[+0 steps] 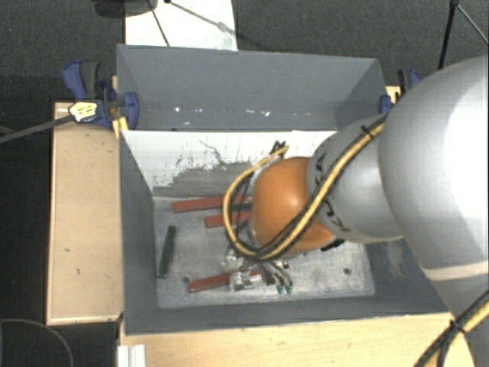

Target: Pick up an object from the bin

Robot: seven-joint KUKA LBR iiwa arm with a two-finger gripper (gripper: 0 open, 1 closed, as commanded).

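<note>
My arm (428,174) reaches in from the right, its broad grey link sloping down toward the left. My orange wrist cover (279,201) sits at the centre, with yellow and black cables (237,205) looped round its left side. Just below it my gripper (256,275) points downward, set low toward the near side.

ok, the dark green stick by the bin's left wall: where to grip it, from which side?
Mid-length, closing across its narrow width, straight down from above. The dark green stick lies flat on the bin floor, apart from the red-brown sticks. The left wall is close; probably bias toward the far end, which sits a little further off it.
</note>
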